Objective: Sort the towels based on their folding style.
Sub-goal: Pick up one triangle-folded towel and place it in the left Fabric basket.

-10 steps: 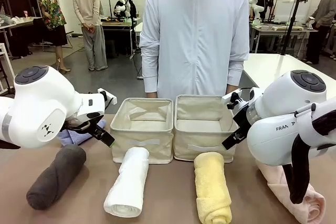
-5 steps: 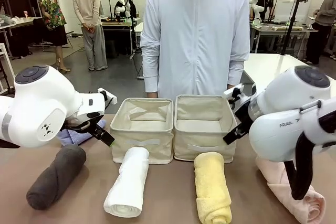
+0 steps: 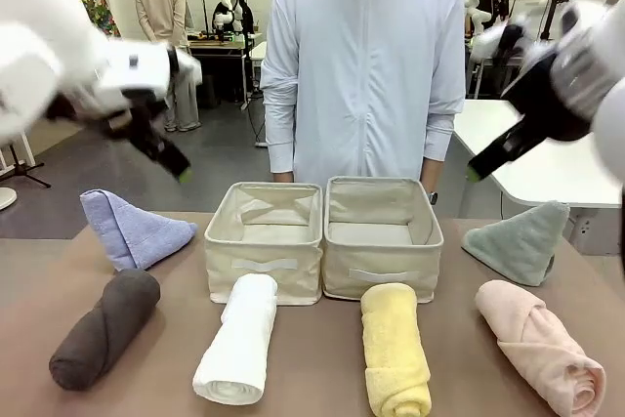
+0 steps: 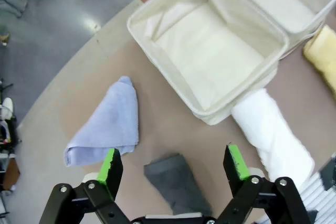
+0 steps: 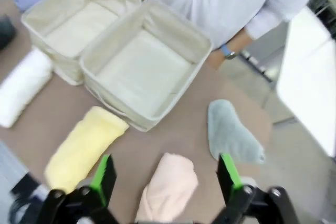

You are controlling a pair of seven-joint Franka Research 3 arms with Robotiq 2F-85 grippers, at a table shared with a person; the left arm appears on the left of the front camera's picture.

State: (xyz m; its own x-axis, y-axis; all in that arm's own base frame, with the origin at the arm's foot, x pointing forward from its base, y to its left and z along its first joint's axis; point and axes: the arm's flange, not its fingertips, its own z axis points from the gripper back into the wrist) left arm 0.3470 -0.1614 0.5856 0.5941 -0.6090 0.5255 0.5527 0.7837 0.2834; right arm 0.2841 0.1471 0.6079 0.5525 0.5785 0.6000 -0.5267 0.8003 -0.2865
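Front view, near row on the counter (image 3: 317,378): four rolled towels lie apart and undisturbed, namely the dark grey roll (image 3: 103,327), white roll (image 3: 237,339), yellow roll (image 3: 395,349) and pink roll (image 3: 542,344). Behind them the left bin (image 3: 266,241) and right bin (image 3: 381,239) stand side by side, both empty. Change since a second ago: both arms sat low beside the bins, masking the counter ends, and have now swung up high and motion-blurred. This uncovers the light blue triangle (image 3: 132,229) just left of the left bin and the teal-green triangle (image 3: 522,239) right of the right bin. No towel has moved, so sorting has not begun; judged a pull-back to a survey pose before the first pick. Left pincer (image 4: 173,162): jaws spread wide, empty, looking down on the grey roll's end, the blue triangle and the left bin. Right pincer (image 5: 166,174): likewise wide and empty, above the pink roll and teal-green triangle. Person (image 3: 361,65) stands at the far edge behind the bins
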